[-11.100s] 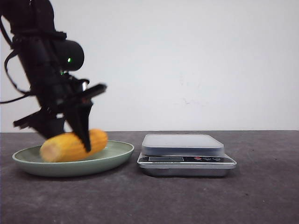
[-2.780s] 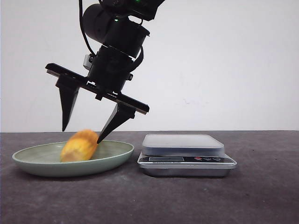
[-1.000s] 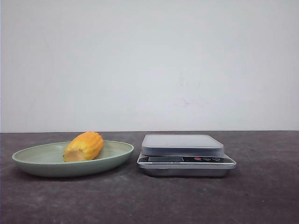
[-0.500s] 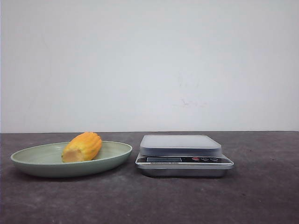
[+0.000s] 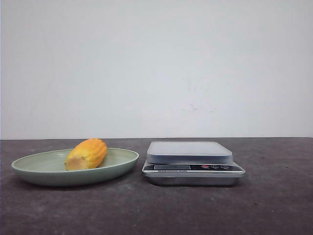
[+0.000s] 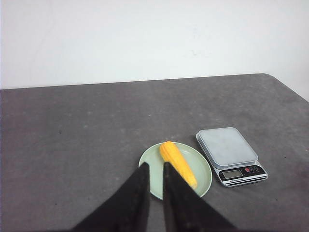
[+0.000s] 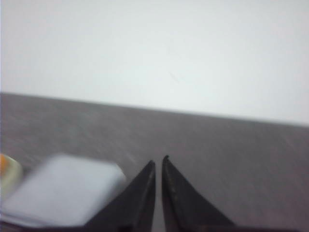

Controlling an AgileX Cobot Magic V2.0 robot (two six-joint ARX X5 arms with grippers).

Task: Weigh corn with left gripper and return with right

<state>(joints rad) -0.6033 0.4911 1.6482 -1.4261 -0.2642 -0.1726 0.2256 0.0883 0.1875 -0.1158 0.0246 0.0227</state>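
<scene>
A plain white wall [image 5: 156, 68] is standing behind a dark grey, rough table [image 5: 156, 210], which is carrying everything here. On the left side of the table a shallow, pale green round plate [image 5: 29, 169] is sitting, and the short yellow-orange corn cob [image 5: 87, 153] is lying on its side inside this plate, with its pale cut end pointing toward the front and left. Just beside the plate, on its right and not touching it, a silver digital kitchen scale [image 5: 193, 162] with a flat grey platform is resting; nothing is lying on the platform. In the front view no arm is showing. In the left wrist view the black left gripper [image 6: 155, 169] is hanging high above the table, with its jaws almost closed, only a thin gap between them, and they are holding nothing. In the right wrist view, which is blurred, the black right gripper [image 7: 158, 163] is hanging above the table near the scale, its jaws also nearly together and empty.
</scene>
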